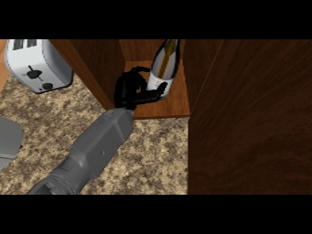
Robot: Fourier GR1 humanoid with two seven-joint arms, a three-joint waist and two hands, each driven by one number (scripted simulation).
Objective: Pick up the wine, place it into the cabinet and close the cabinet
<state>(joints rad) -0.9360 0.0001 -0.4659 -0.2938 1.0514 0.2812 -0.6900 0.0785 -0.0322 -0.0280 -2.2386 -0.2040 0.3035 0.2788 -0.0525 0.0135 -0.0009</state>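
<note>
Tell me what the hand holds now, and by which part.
The left hand holds the wine bottle by its lower body, near the base, inside the cabinet.

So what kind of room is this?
Most likely a kitchen. A toaster stands on a speckled stone counter, and beside it is an open wooden cabinet with a wine bottle on its shelf.
</note>
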